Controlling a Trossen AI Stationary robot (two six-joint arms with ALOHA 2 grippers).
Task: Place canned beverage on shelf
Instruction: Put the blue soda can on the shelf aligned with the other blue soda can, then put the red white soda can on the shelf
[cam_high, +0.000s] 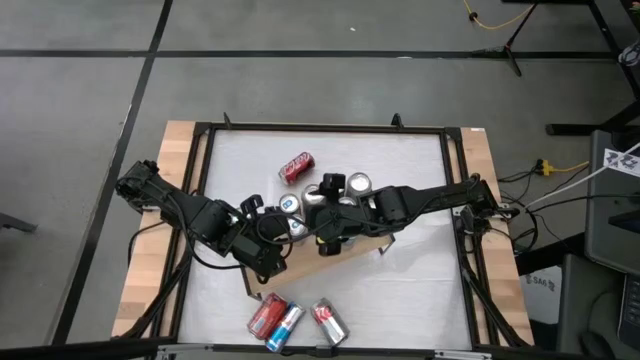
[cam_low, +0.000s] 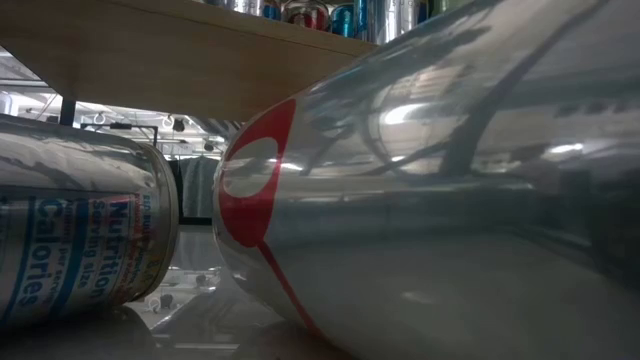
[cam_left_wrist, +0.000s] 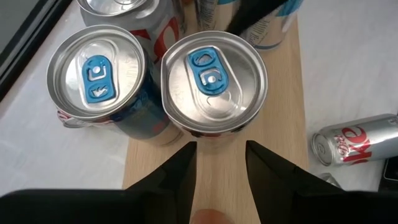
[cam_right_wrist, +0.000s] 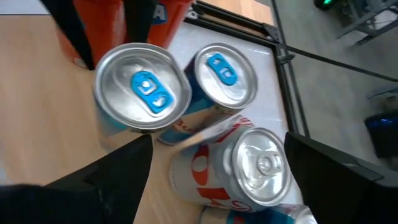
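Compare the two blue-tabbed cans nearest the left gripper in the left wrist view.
The nearer can stands fully on the wooden shelf, directly ahead of the left gripper; the other can stands beside it at the shelf's edge. The nearer can's side looks blue; the other can's side is blue too. Both stand upright, unopened, with silver tops and blue tabs.

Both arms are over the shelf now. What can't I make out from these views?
- High view: the arms cover most of the shelf, so the cans standing there can't be counted.
- Low view: a lying silver can fills the picture and hides both grippers.
- Left wrist view: the left gripper body is cut off by the edge.
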